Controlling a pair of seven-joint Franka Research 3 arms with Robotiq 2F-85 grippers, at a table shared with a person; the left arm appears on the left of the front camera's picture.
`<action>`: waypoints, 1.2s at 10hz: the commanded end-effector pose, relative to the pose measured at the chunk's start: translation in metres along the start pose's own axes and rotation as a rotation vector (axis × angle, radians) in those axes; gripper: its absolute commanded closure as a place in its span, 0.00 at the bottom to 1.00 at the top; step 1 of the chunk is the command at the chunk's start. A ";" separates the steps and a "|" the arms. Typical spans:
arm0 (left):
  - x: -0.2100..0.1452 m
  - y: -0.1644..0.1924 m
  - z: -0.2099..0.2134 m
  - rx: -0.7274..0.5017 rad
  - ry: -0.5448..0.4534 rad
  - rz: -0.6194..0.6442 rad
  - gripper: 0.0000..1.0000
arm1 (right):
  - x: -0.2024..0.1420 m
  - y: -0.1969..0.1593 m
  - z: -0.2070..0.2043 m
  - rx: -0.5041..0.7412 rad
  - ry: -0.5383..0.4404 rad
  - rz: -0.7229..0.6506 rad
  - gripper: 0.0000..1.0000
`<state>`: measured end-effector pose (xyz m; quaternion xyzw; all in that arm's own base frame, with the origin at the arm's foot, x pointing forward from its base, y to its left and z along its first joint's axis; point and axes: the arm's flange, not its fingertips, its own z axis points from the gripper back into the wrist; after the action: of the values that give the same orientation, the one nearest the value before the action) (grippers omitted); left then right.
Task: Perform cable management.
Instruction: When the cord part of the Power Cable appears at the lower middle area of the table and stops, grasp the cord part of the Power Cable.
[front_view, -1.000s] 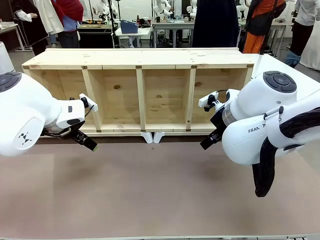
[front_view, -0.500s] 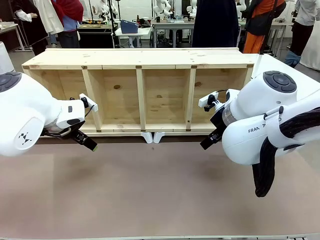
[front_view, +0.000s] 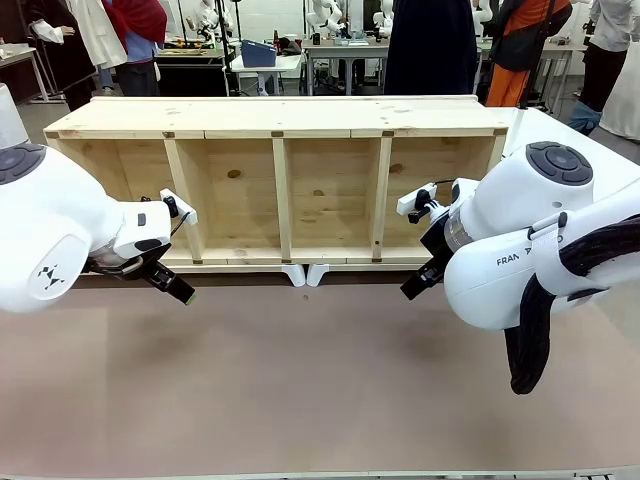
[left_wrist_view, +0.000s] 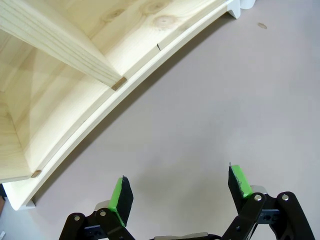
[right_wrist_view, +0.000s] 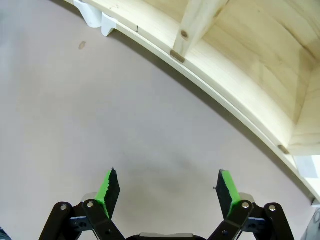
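Nothing seems done yet: the left pincer (left_wrist_view: 180, 182) at 9 o'clock of the surface (front_view: 300, 390) and the right pincer (right_wrist_view: 167, 187) at 3 o'clock hang wide open and empty, and where the cable lies cannot be told.

A wooden shelf (front_view: 283, 115) lies on the brown table (front_view: 300, 380).

Even, bright overhead lighting is recorded; a soft shadow is cast under the wooden shelf (front_view: 280, 115) onto the table (front_view: 300, 380). Shelf edges are bowed in both wrist views (wide-angle distortion).
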<state>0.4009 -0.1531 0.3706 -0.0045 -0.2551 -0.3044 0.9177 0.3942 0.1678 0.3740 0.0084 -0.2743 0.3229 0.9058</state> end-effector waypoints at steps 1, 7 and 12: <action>-0.002 -0.004 0.016 0.003 0.018 -0.024 0.00 | 0.001 0.003 0.017 0.000 0.015 0.012 0.00; -0.035 -0.016 0.106 0.029 -0.071 -0.035 0.00 | -0.013 0.010 0.098 -0.101 -0.024 -0.014 0.00; -0.112 -0.017 0.187 0.102 -0.115 0.026 0.00 | -0.044 -0.001 0.178 -0.181 -0.060 -0.090 0.00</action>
<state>0.3171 -0.1190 0.5425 0.0119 -0.3134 -0.2901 0.9041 0.3267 0.1300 0.5271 -0.0385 -0.3257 0.2760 0.9035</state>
